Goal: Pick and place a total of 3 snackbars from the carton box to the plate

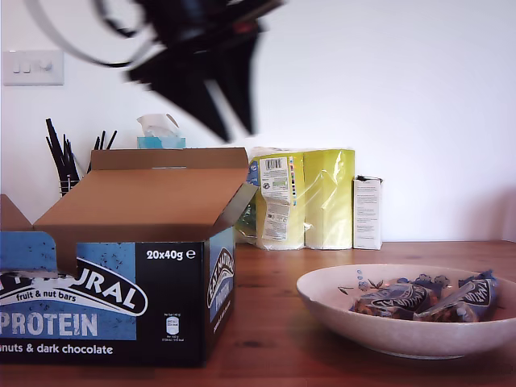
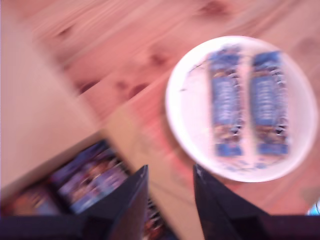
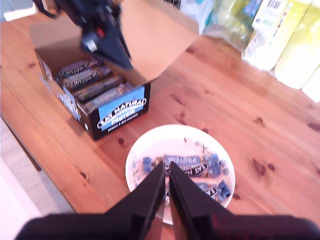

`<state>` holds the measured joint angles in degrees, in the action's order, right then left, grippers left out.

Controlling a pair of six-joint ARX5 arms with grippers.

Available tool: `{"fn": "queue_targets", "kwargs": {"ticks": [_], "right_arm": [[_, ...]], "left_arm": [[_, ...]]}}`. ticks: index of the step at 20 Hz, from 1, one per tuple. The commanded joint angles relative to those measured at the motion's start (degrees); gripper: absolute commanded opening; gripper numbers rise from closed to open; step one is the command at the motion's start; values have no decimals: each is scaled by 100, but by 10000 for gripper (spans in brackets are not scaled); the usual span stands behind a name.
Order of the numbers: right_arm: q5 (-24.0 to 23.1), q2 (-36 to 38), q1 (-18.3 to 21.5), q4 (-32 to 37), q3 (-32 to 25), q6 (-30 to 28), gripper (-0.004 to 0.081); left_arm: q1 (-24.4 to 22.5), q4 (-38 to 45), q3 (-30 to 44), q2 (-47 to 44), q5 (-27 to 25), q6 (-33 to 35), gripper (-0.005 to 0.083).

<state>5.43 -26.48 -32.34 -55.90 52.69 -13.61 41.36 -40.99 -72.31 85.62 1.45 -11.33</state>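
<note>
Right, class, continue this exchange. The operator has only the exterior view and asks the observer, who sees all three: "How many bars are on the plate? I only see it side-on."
Observer: Two snackbars lie side by side on the plate.
Operator: Are there bars inside the box? Its side blocks my view.
Observer: Yes, the carton box holds a row of bars.
Operator: Is the claw above the box carrying one?
Observer: No, my first claw is open with nothing between its fingers.

White wall (image 1: 419,89) with light switch (image 1: 32,68) behind wooden table (image 1: 274,322)
</note>
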Motion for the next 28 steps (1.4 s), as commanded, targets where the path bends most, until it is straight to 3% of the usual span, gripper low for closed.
{"fn": "queue_targets", "kwargs": {"ticks": [1,6,8,11,17,28], "right_arm": [[4,17,15,151,-125,-33,-13],[17,13,15,299,-129,-39,-13],[17,13,15,299,-129,-42,-13],[17,13,15,297,-129,-42,-13],[17,13,15,295,-129,-39,-13],[13,13,15,295,-129,-42,-13]], "left_arm": [[-286,138,636,-221,-122,-133,237],[-988,247,1572,-184,-352,-564,246],[-1110,299,1576,57,-354,-564,330],[-1143,514,1576,396,-348,-562,388],[-1147,968,1576,824,-166,-562,388],[-1163,1071,1576,1351,-85,-560,358]]}}
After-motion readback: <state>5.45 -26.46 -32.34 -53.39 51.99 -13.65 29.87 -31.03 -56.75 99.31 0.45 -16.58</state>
